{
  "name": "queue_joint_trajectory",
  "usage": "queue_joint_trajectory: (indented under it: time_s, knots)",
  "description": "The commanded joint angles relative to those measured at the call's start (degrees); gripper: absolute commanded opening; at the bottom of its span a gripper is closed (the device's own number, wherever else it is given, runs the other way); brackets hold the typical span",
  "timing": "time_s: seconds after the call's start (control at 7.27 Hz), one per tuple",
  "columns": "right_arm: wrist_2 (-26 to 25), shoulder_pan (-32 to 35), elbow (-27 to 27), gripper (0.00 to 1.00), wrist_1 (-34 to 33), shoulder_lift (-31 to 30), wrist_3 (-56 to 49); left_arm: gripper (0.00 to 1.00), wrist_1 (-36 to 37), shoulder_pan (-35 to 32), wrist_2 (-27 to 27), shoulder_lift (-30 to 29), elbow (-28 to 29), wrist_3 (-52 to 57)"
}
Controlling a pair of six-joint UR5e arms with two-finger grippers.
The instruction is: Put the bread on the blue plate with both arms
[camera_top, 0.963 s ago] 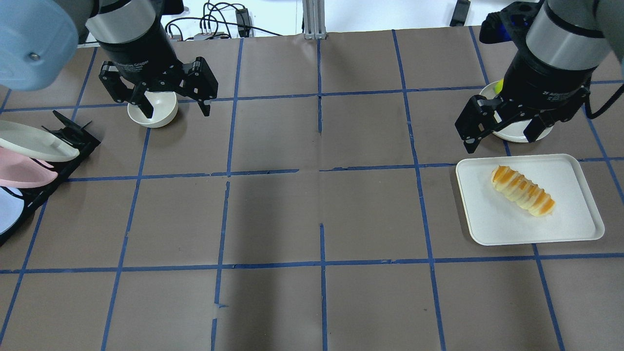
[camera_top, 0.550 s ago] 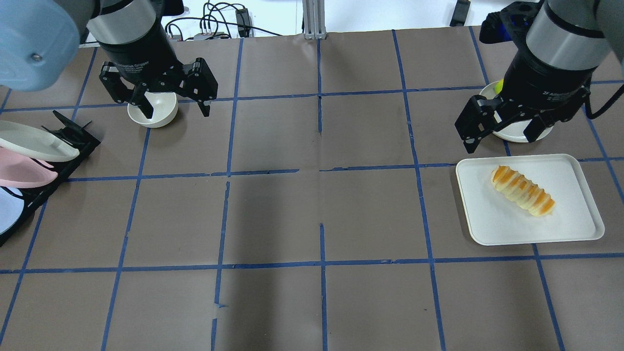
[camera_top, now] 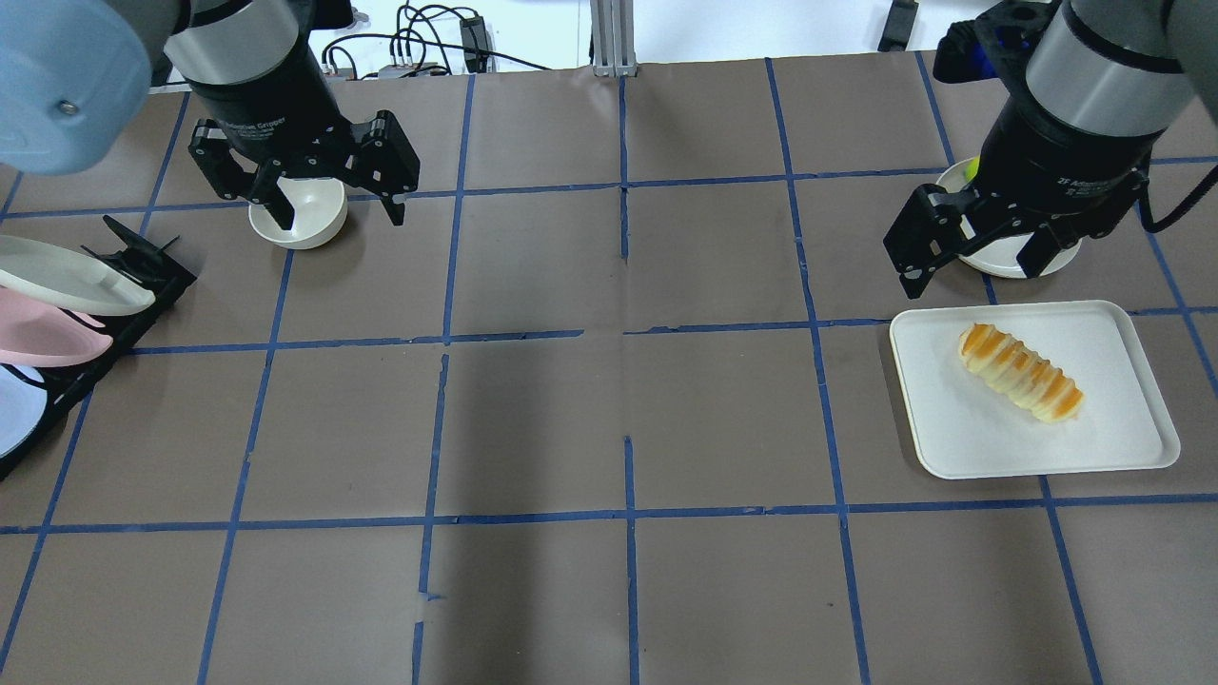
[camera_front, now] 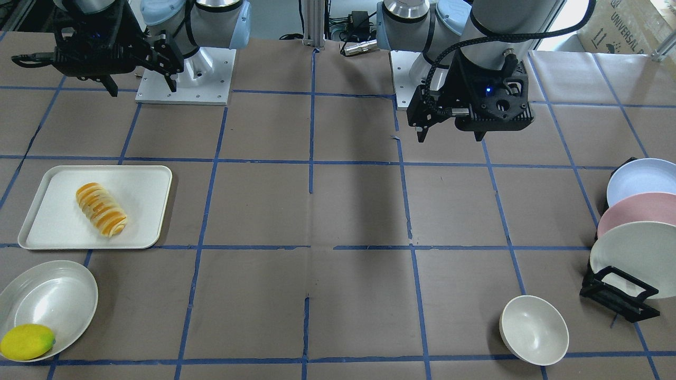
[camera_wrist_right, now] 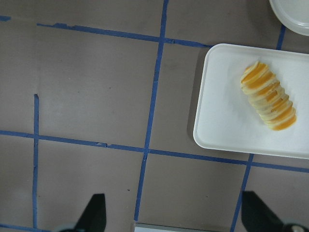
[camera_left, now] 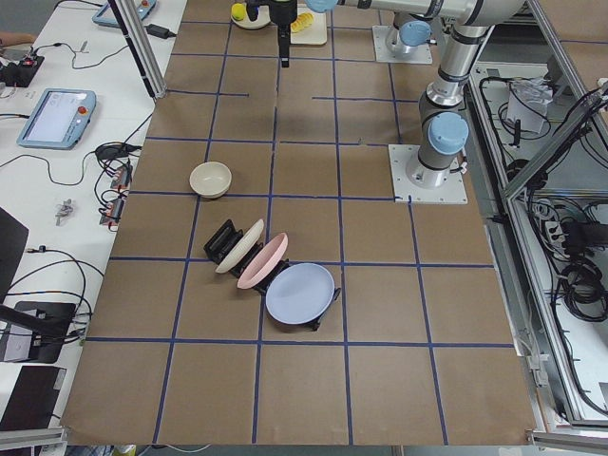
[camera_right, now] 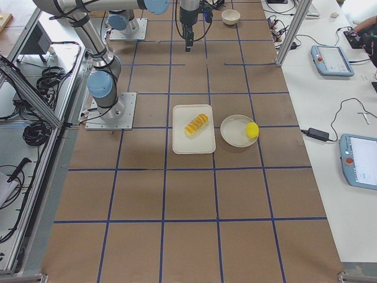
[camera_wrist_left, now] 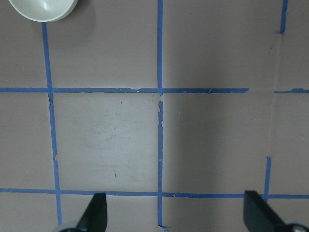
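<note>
The bread [camera_top: 1021,372] lies at a slant on a white tray [camera_top: 952,447] at the right; it also shows in the front view [camera_front: 101,209] and in the right wrist view [camera_wrist_right: 268,102]. The blue plate [camera_front: 641,177] stands in a black rack at the table's left end, cut off by the overhead view's left edge [camera_top: 11,409]. My left gripper [camera_top: 335,214] is open and empty, high over bare table, nearer than a cream bowl [camera_top: 319,217]. My right gripper [camera_top: 971,274] is open and empty, above the table by the tray's near left corner.
The rack also holds a pink plate [camera_front: 639,211] and a white plate [camera_front: 634,253]. A white plate [camera_front: 47,301] with a yellow lemon [camera_front: 26,342] sits beyond the tray. Brown paper with blue tape lines covers the table.
Both grippers have shifted very slightly to the left. Nothing else has moved.
</note>
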Motion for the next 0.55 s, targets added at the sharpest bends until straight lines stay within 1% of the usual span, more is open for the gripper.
queue_joint_trajectory:
  time_s: [0.0,0.14,0.28,0.41]
  knots:
    - [0.18,-0.24,0.18,1.00,0.91,-0.51,-0.69,1.00,0.01,0.12,0.00,-0.01,0.01,0.09]
    - [0.09,-0.85,2.45,0.99,-5.09,-0.25,-6.35,1.00,0.01,0.21,0.17,-0.10,0.01,0.09]
    - [0.27,-3.65,8.30,0.99,-13.85,-0.16,-14.24,1.00,-0.16,0.99,0.35,-0.19,-0.17,2.52]
    - [0.44,-9.76,16.71,0.99,-22.90,-0.33,-16.40,1.00,-0.42,7.79,0.44,-0.36,-0.60,8.90]
